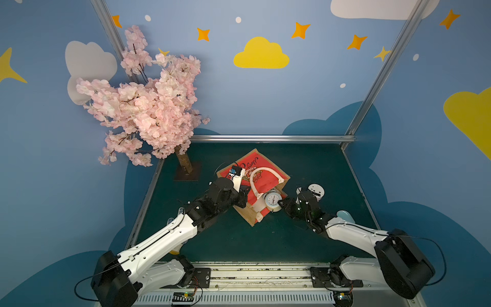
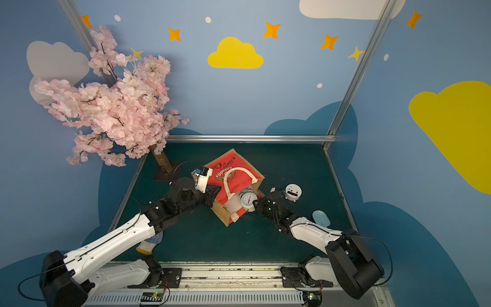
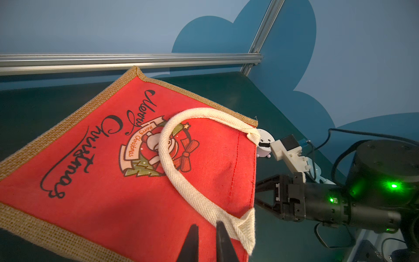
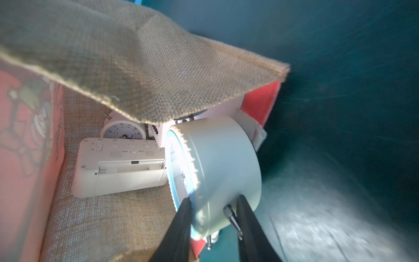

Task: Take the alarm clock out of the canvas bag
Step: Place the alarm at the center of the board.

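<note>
At bag (image 1: 255, 159) mouth | right tool (image 4: 214, 199) grips pale-blue clock (image 4: 217, 158) | left tool (image 3: 206, 226) seemingly pinching bag

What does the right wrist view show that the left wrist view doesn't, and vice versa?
Only right wrist: inside the canvas bag, a white rectangular clock with a small round clock beyond it, and the pale alarm clock clamped by the right pincer. Only left wrist: the Merry Christmas script, the cream handle, the left pincer at its base. Both: the bag and right pincer.
</note>
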